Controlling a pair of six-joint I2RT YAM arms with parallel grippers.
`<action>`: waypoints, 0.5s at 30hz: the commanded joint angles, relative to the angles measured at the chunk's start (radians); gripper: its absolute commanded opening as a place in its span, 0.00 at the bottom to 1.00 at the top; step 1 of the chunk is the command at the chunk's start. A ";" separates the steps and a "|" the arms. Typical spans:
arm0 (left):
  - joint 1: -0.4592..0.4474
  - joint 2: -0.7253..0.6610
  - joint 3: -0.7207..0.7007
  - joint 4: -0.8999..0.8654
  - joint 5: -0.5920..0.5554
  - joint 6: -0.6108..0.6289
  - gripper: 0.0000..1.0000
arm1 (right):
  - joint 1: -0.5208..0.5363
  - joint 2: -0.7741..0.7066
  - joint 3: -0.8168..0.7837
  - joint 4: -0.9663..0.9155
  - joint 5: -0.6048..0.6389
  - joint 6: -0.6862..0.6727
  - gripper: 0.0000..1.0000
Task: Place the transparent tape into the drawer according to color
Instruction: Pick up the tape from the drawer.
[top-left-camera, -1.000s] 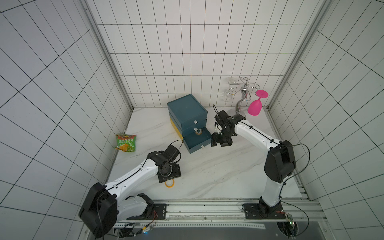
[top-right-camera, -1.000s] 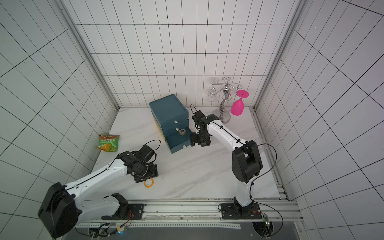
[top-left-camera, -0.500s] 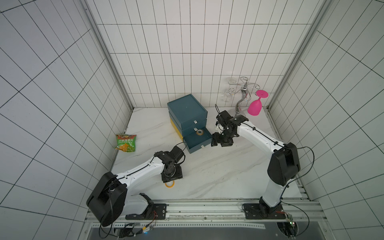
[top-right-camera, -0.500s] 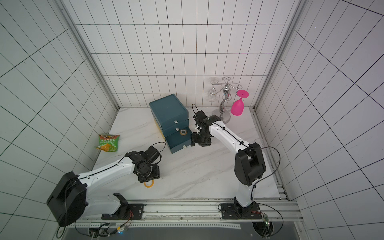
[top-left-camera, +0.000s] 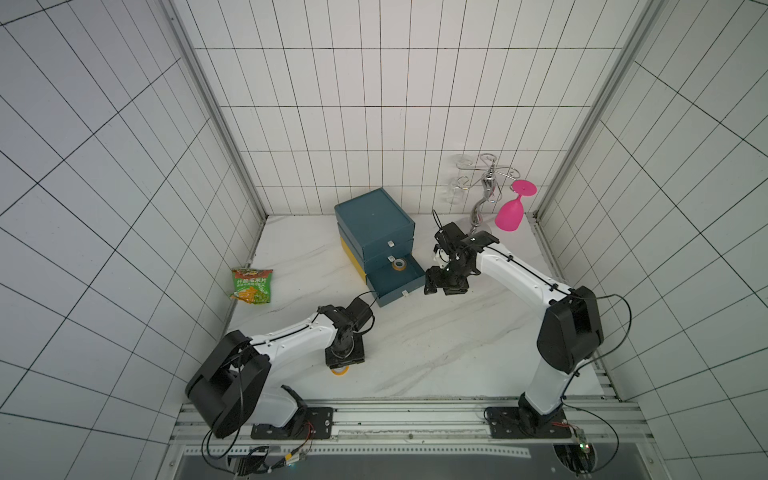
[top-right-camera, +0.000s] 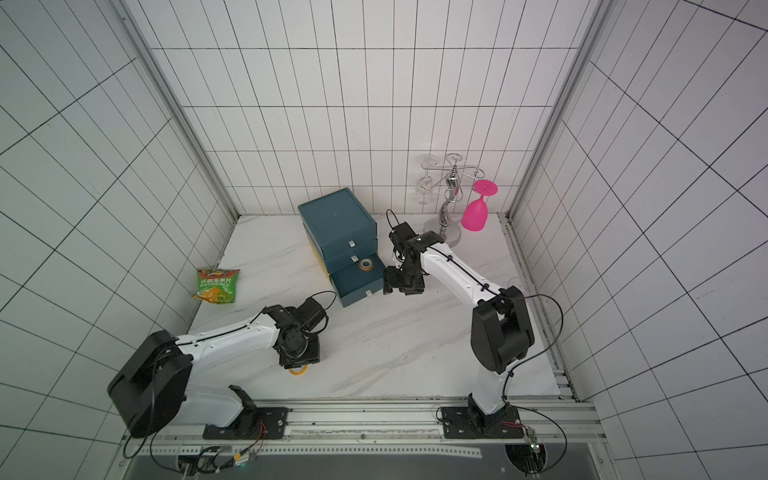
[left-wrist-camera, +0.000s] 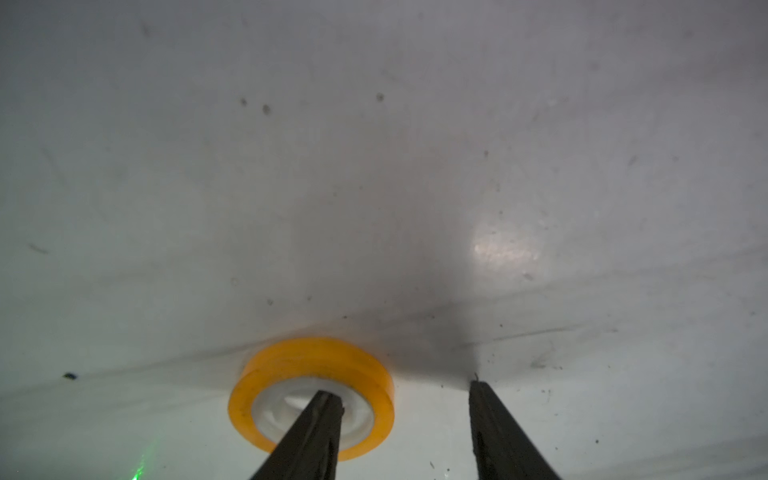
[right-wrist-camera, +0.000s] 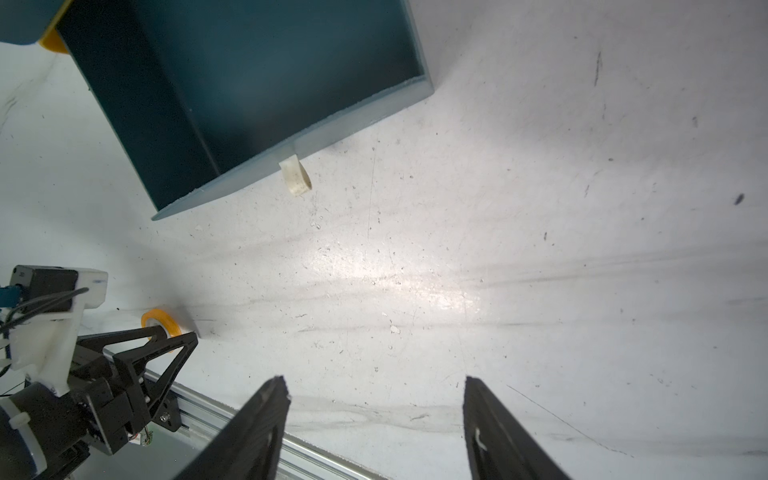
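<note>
**tapefan:** Quick q on the pickup at the front of the worktop (top-left-camera: 436, 345). Where's the left end effector (left-wrist-camera: 403, 388) relative to the orange tape roll (left-wrist-camera: 311, 361)?

**benchrat:** Right on top of it, pointing down. The roll lies flat, hole up, near the front edge. In the left wrist view the inner finger (left-wrist-camera: 320, 419) sits in the hole. The outer finger (left-wrist-camera: 494, 419) stands clear of the roll's rim, with bare worktop between them. So the jaws are roughly half apart, straddling one wall of the ring, and nothing's pinched yet as far as I can see.

**tapefan:** Does squeeze direction matter?

**benchrat:** Not really imo, it's a ring, so there's no long side. What counts is that the wall sits between the fingers, and it does, just closer to the inner one. My guess is the roll slides sideways a bit when the outer finger comes in.

**tapefan:** And the other arm?

**benchrat:** The right end effector (right-wrist-camera: 376, 381) is well apart and farther back, hovering just beside the front corner of the pulled-out bottom drawer (top-left-camera: 395, 296). Its jaws are wide and empty. Left is clearly the nearer one.

**tapefan:** So where does the roll go?

**benchrat:** From the roll, the drawer lies back and over toward the right arm's side. A yellowish roll (top-left-camera: 400, 264) lies flat at the drawer's back end, so that looks like the matching colour spot.
</note>
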 joint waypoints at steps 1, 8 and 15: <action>-0.011 0.025 -0.011 0.045 -0.025 -0.001 0.48 | -0.013 -0.044 -0.022 -0.009 0.003 0.003 0.69; -0.019 0.071 -0.005 0.059 -0.047 0.003 0.29 | -0.018 -0.043 -0.026 -0.008 0.002 0.003 0.69; -0.019 0.086 0.010 0.050 -0.063 0.009 0.01 | -0.020 -0.046 -0.046 -0.002 -0.012 0.004 0.70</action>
